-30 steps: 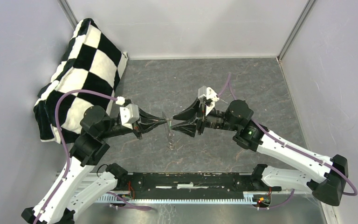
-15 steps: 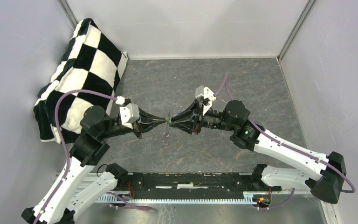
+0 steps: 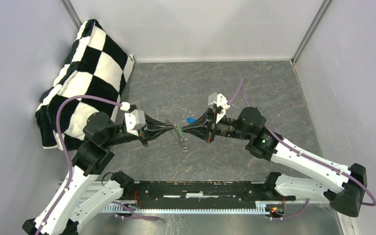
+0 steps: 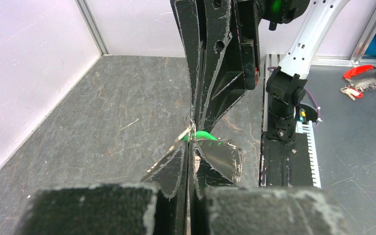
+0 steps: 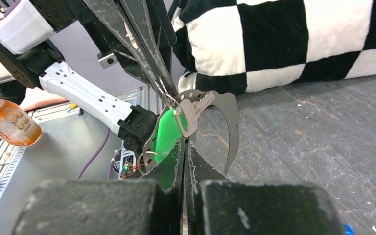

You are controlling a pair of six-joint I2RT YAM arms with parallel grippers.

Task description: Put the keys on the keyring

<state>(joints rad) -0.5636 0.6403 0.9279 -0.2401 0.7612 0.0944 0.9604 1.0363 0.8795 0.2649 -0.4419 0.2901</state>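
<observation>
Arms inward, tip to tip — left gripper (image 3: 175, 128) tight on keyring (image 3: 182, 141), right gripper (image 3: 183, 130) shut at silver key's head.

Grey table (image 3: 254, 83) under checkered cushion (image 3: 85, 73), blue key (image 3: 190, 120)

No lettering is showing clearly enough to read. An orange bottle (image 5: 7, 122), sitting at nine o'clock in the right wrist view, is carrying a printed label, but its characters are blurring together.
</observation>
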